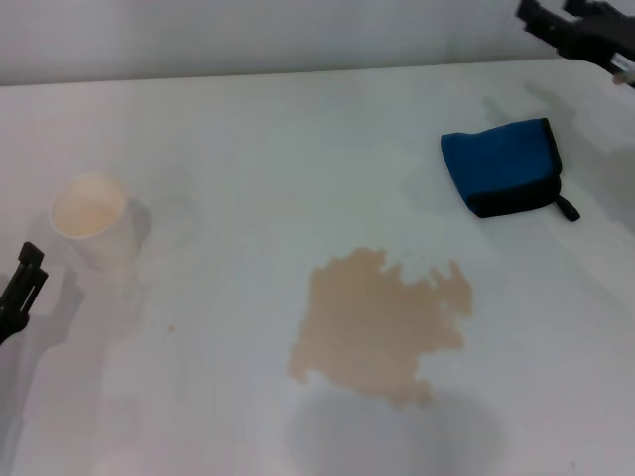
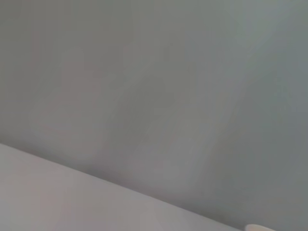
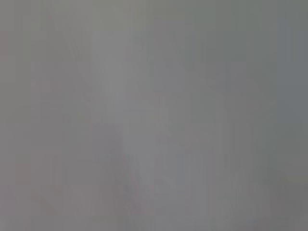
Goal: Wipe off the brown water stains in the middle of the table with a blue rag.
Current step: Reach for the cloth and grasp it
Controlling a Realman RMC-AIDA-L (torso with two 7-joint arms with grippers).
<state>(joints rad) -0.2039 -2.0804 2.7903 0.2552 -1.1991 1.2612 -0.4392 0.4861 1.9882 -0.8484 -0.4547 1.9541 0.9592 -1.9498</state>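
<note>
A large white table [image 1: 228, 129] fills the head view. Near its middle, slightly toward the robot, lies the brown water stains [image 1: 382, 325] patch: one tan blotch with ragged edges, wider than the rag and not yet wiped.

Farther back and to the robot's right of the blotch, well apart from it, sits the blue rag [image 1: 501, 164]. It lies flat, with black trim along its near and right edges and a small loop tab at its near right corner.

A white paper cup [image 1: 91, 223] stands upright at the left side.

The right gripper [image 1: 580, 30] hangs at the far right corner, just beyond the rag and much the nearer of the two; the rag lies toward the robot and slightly left of it. The left gripper [image 1: 22, 293] shows only at the left edge, beside the cup. Too little of either shows to tell whether its fingers are spread or closed; neither appears to hold anything.
</note>
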